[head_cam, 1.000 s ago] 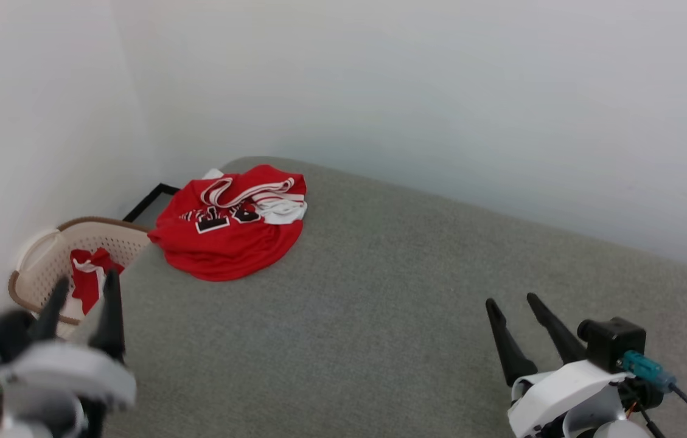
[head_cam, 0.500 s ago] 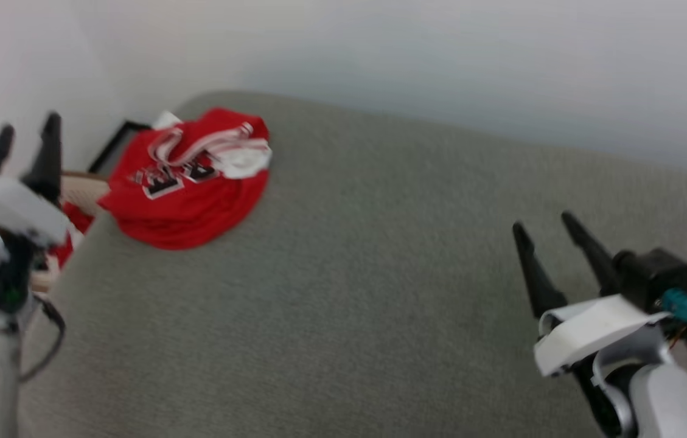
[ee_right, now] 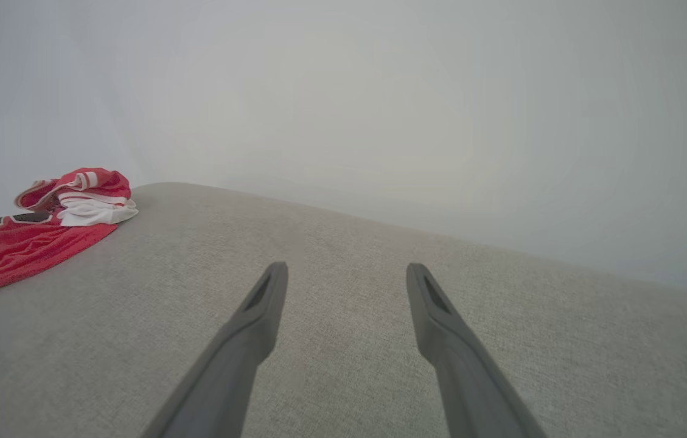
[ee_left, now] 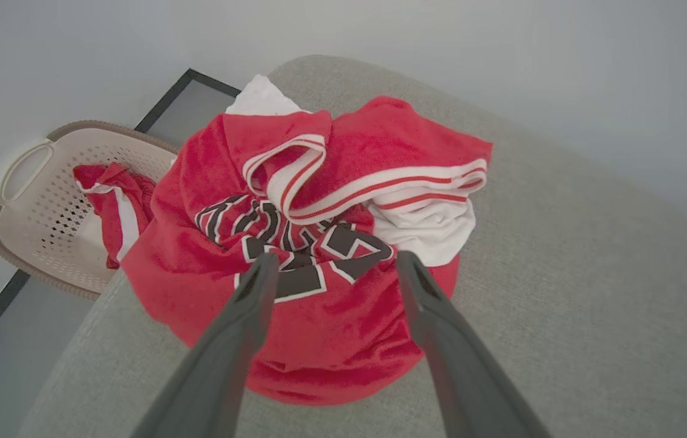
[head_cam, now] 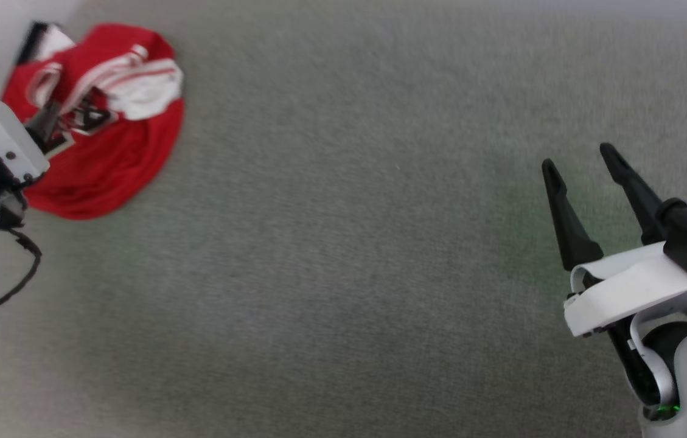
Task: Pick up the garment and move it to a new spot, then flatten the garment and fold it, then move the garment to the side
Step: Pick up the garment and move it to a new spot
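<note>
Crumpled red jersey shirt (ee_left: 343, 340), white sleeves, black lettering, at far left corner of grey fabric surface (ee_left: 562, 304), left gripper (ee_left: 334, 261) jaws spread over its lettering, right gripper (ee_right: 346, 271) jaws spread, well apart from it

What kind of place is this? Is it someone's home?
Likely a laundry-folding corner, in a home or a lab: a crumpled red jersey on a grey fabric surface, a pale laundry basket beside it, and plain white walls.

a grey fabric surface (head_cam: 343, 255) carries the crumpled red garment (head_cam: 113, 159) near its far left corner.
</note>
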